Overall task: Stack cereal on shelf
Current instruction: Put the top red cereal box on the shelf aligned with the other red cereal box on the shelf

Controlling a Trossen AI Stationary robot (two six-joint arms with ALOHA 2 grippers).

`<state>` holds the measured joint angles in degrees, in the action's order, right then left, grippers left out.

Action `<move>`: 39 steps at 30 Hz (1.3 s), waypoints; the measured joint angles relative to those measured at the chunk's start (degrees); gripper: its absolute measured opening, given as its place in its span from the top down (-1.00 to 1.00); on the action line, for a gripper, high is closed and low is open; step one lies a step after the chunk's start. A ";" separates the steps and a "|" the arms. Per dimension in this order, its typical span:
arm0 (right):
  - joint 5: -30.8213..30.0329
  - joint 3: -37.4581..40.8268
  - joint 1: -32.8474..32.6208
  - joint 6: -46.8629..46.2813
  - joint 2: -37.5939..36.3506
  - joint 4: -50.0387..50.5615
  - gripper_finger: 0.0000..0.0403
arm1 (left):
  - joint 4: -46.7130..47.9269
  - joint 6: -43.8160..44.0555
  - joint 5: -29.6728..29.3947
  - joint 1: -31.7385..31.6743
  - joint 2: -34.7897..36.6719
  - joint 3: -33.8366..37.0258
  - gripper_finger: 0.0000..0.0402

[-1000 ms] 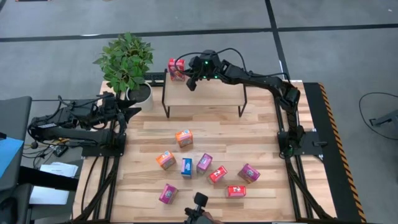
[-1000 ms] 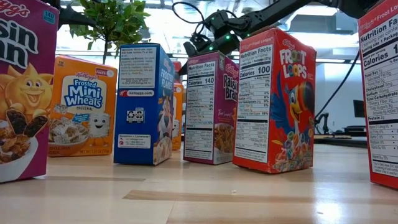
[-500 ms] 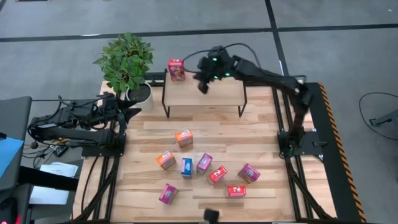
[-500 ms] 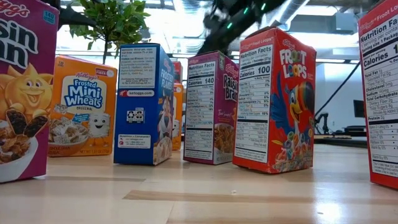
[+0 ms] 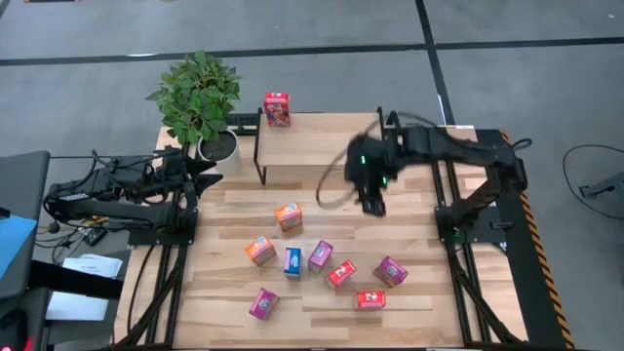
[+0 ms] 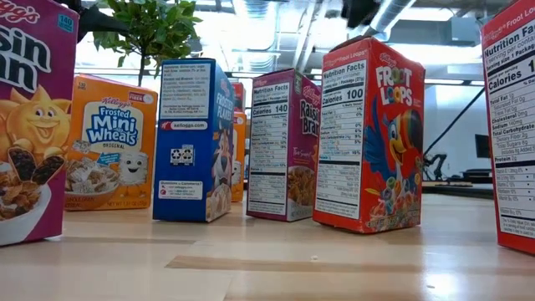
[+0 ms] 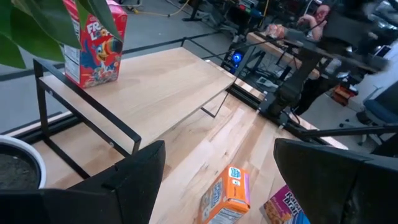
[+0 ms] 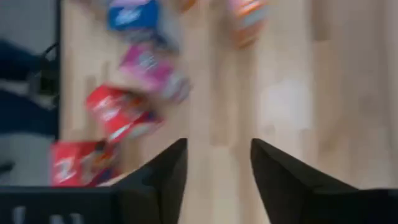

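One red Froot Loops box [image 5: 277, 108] stands upright on the shelf [image 5: 317, 143] at its far left corner, the shelf itself at the far edge of the table [image 5: 409, 302]. Eight further cereal boxes [image 5: 322, 265] lie scattered toward the table's near edge. The right hand [image 5: 373, 200] hangs over the table just in front of the shelf, fingers spread and gripping nothing; the left hand [image 5: 210, 168] rests at the table's left edge beside the potted plant [image 5: 198, 96], fingers spread, empty.

One red cereal box [image 5: 277, 108] stands on the shelf [image 5: 317, 146]; others [image 5: 317, 268] dot the table.
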<state>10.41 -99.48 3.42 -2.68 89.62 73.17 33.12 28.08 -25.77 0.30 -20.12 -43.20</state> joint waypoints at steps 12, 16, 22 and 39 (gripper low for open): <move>-7.38 0.07 -20.04 -1.37 7.26 0.17 -0.27 | 0.70 0.14 0.34 -0.01 0.01 0.00 -0.45; -7.31 0.08 -20.64 -1.38 9.85 -1.86 -0.27 | 1.04 0.25 2.66 -0.02 0.02 0.00 -0.45; -6.26 0.07 -22.38 -1.41 12.70 -5.12 -0.27 | 2.49 0.39 4.07 -0.02 0.00 -0.02 -0.45; -10.03 9.08 -26.57 -5.78 15.73 -15.63 -0.27 | 2.60 -1.43 4.16 -0.02 0.00 -0.01 -0.45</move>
<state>0.38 -90.40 -23.15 -8.46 105.35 57.54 35.73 26.65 -21.62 0.27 -20.12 -43.21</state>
